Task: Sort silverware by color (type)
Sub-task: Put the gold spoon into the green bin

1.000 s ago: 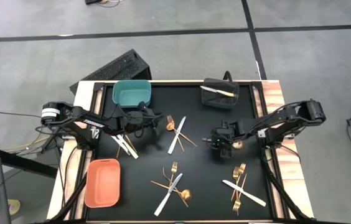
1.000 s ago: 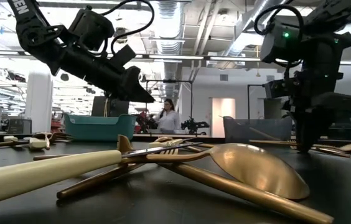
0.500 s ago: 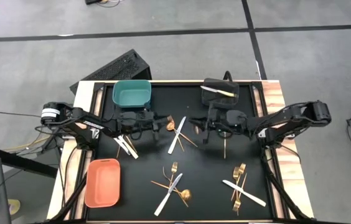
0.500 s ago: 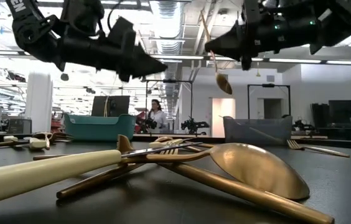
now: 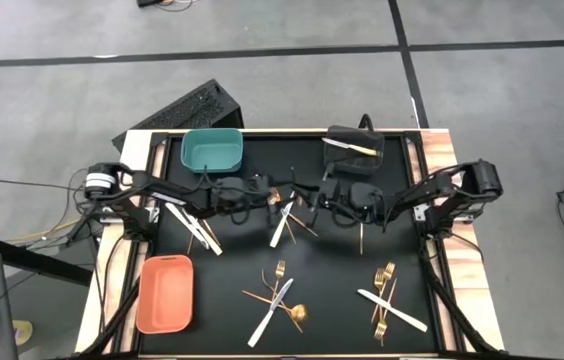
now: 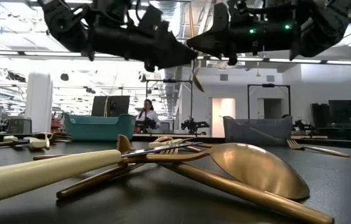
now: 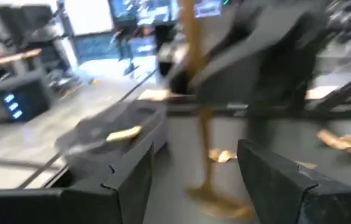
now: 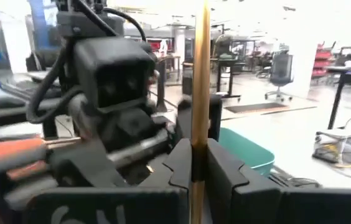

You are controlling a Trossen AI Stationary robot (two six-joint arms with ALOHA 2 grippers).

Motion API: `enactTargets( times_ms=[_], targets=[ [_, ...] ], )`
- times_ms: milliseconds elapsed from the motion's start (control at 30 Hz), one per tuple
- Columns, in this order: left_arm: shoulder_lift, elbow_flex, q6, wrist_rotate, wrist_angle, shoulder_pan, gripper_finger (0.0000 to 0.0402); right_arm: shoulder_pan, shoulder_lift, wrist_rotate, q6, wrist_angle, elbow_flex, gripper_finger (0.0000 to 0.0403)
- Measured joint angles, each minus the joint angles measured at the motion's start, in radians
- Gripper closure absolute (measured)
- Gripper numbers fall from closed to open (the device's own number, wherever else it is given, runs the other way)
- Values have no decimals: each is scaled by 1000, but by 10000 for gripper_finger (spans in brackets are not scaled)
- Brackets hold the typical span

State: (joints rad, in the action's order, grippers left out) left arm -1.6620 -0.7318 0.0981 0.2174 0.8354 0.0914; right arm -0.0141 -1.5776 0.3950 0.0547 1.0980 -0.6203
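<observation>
Gold spoon (image 8: 200, 74) hangs clamped in the right gripper (image 8: 195, 163), frame centre. Left gripper (image 7: 191, 171), fingers wide, should close squarely on the handle before release.

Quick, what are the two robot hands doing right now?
Left gripper: open, holding nothing, facing the other arm mid-table.
Right gripper: shut on a slim gold-coloured metal spoon, held up in the air.

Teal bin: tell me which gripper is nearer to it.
Left. The left gripper hovers just off the teal bin, toward mid-table; the right gripper, holding a gold spoon, is farther along.
</observation>
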Motion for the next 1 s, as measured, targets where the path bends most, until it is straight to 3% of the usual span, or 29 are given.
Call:
enactTargets(
  times_ms=[200,533,733,867,1000],
  targets=[
    [-21,-13,-2,31,28,-1,219,-7,0,28,30,11,-9,356],
    [-23,-13,30,-67,64,23,382,-4,1,-3,27,21,-9,353],
    [-23,-13,48,-98,58,34,394,4,2,-1,-17,13,-9,320],
    [37,-13,119,8,-154,33,398,-10,57,116,36,-107,-9,282],
    [195,-13,127,178,-537,40,398,-26,151,213,34,-292,-9,249]
  ],
)
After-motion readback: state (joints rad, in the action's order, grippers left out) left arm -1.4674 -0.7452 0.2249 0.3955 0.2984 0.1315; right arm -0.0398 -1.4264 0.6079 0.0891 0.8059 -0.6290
